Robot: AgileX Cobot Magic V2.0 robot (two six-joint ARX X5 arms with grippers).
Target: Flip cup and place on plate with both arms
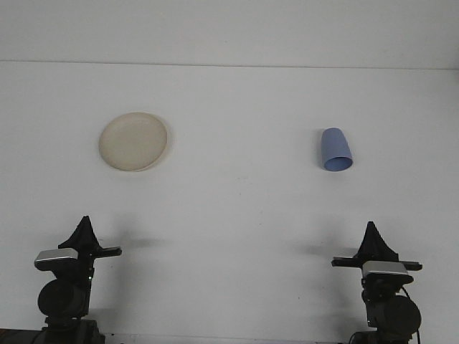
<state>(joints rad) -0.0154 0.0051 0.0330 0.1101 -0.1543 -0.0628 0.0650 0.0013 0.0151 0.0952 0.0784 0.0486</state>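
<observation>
A blue cup [336, 149] rests on the white table at the right, its wider end toward me; I cannot tell whether it lies on its side or stands mouth down. A round cream plate [133, 141] lies flat at the left with nothing on it. My left gripper [84, 221] sits low at the front left, well short of the plate, its fingers closed into one point. My right gripper [371, 226] sits low at the front right, well in front of the cup, also shut. Neither holds anything.
The white table [237, 208] runs back to a pale wall at the top of the view. A wide bare stretch separates the plate from the cup and both from the grippers.
</observation>
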